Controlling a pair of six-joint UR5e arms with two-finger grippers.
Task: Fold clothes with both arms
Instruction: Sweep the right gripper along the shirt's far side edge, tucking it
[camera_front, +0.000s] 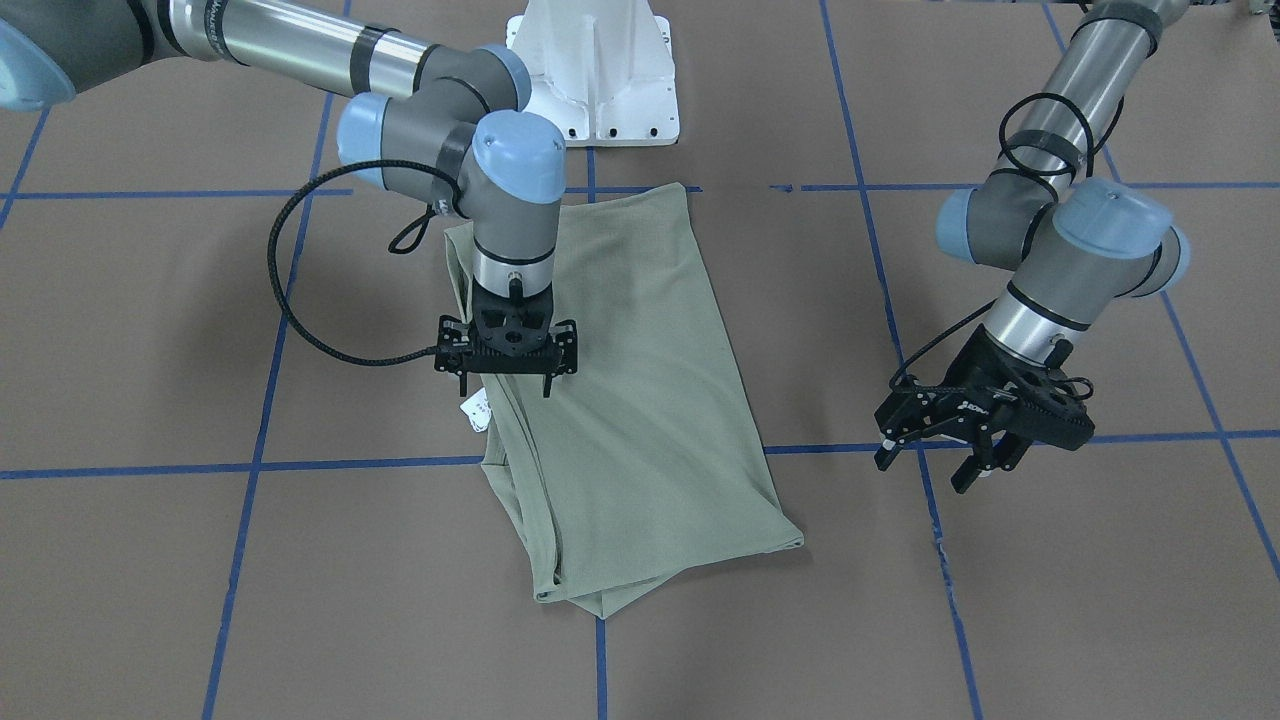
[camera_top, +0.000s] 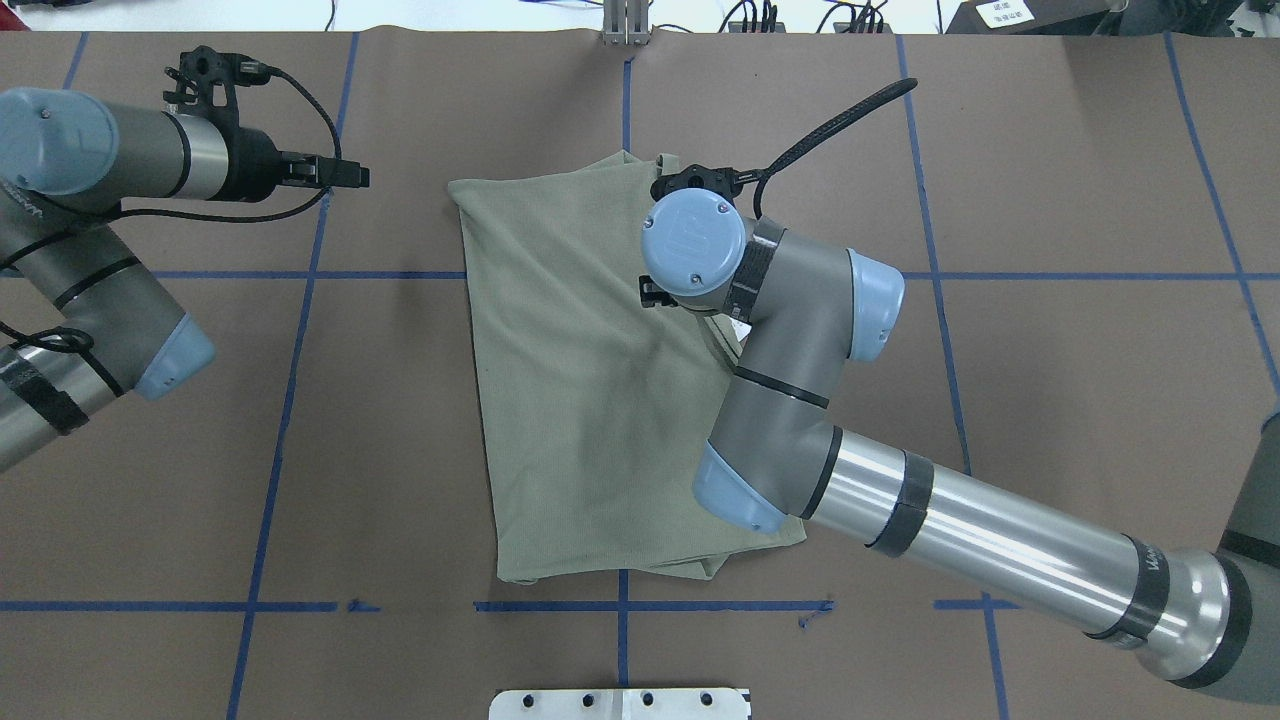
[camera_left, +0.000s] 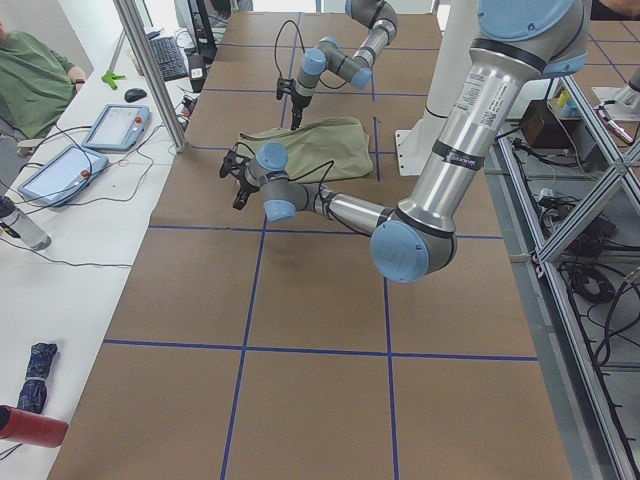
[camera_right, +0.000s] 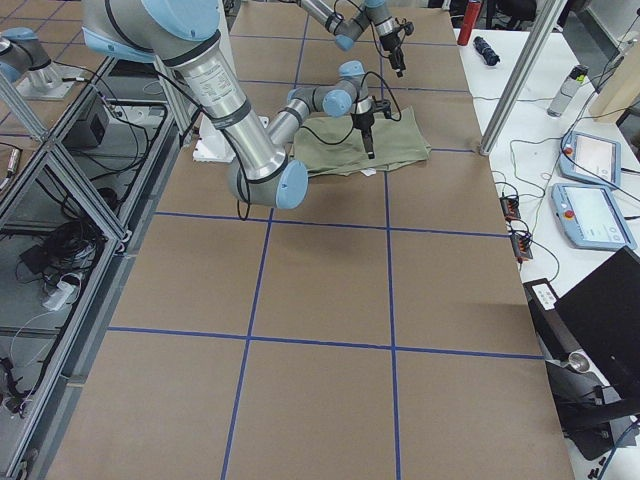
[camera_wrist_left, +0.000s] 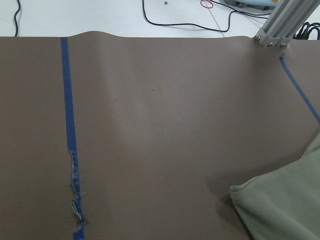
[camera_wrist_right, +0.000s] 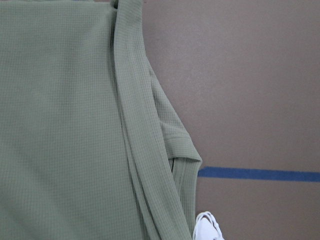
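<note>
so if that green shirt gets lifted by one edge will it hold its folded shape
Probably not: the shirt is thin knit lying in soft folds, so it should sag from any pinch. Likely light for its size. The layers stacked along its edge look loose and may slide apart; a push would likely bunch it.

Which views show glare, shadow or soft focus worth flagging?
Overhead exterior: glare streak along the right arm, its soft shadow dulling the shirt. Exterior front-facing: diffuse shadows on the table, no blur. Right wrist-mounted: knit resolved, white tag blown out and soft. Left wrist-mounted: sharp, evenly lit.
</note>
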